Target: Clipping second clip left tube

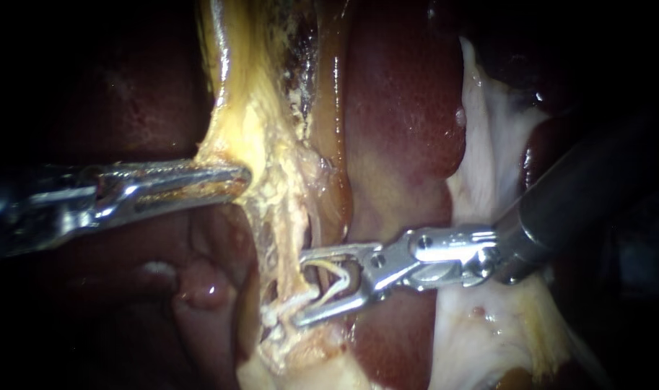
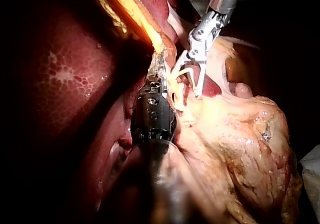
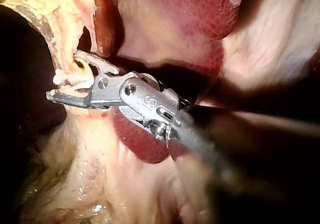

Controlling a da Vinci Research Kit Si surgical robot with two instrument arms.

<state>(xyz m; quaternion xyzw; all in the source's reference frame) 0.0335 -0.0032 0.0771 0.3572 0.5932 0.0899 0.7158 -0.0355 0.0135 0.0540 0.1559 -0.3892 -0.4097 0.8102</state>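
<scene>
— Where is the tube?
— The tube [image 1: 286, 303] lies just outside the end effector of your right instrument [image 1: 304, 287]. That end effector stands wide apart, with a white clip [image 1: 341, 276] seated against both halves.
— And my left?
— On your left instrument [image 1: 239, 175] the end effector is clamped on yellow tissue [image 1: 264, 137], beside the liver [image 1: 401, 108].

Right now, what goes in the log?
left instrument: gripping yellow tissue | right instrument: open clip held beside tube
</scene>
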